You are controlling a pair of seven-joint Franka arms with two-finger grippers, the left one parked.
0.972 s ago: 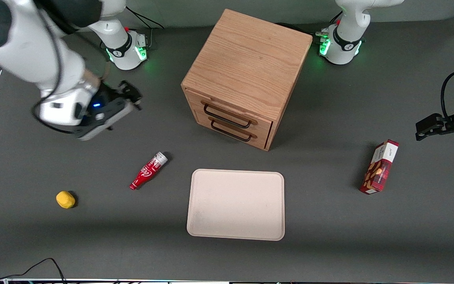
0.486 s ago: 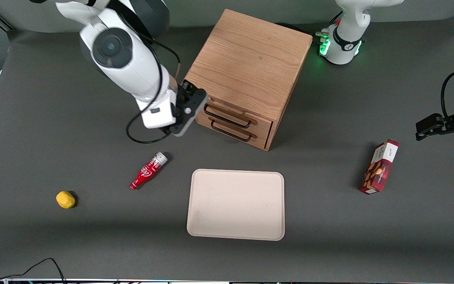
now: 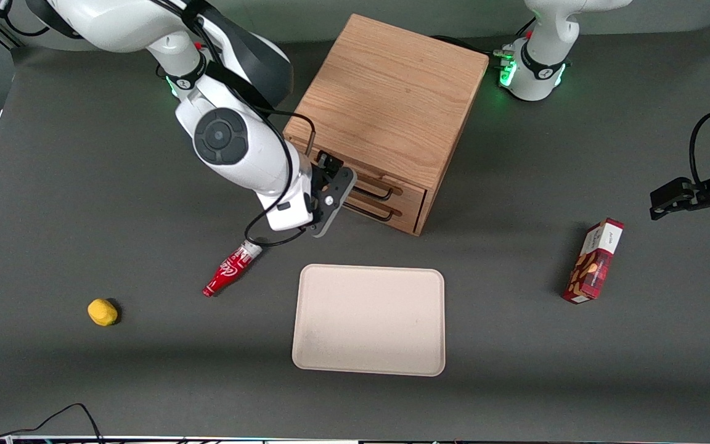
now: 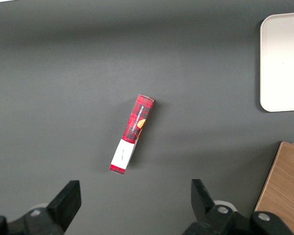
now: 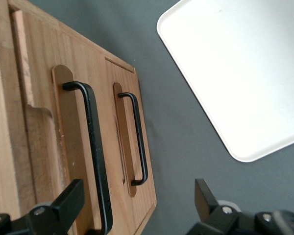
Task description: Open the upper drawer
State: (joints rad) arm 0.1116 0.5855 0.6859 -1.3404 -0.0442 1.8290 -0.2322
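- Nearest the front camera on the grey table (image 3: 53,382): a pale tray (image 3: 368,319), lying flat and bare.
- Toward the working arm's end, well apart from the tray: a small yellow object (image 3: 102,312), and a little farther from the camera a red bottle (image 3: 232,267) on its side.
- Toward the parked arm's end: a red snack box (image 3: 594,261), lying alone, seen in the left wrist view as well (image 4: 132,133).
- Farther from the camera than the tray: the pincer (image 3: 330,185), pointing steeply down and turned toward the cabinet's front, fingers spread and grasping nothing. Apparently lined up for a drop from above at a handle rather than a sideways reach.
- Just beside the pincer: the wooden cabinet (image 3: 392,92) with two stacked drawer fronts facing the tray.
- The upper drawer (image 5: 71,161) sits topmost, shut flush with the cabinet face; its black wire handle (image 5: 95,161) passes close to one finger (image 5: 63,203), though contact cannot be judged.
- The lower drawer (image 5: 130,142), with a like handle, just below and also shut.
- Judged next: closing the fingers around the upper handle, taking care not to catch the lower one.
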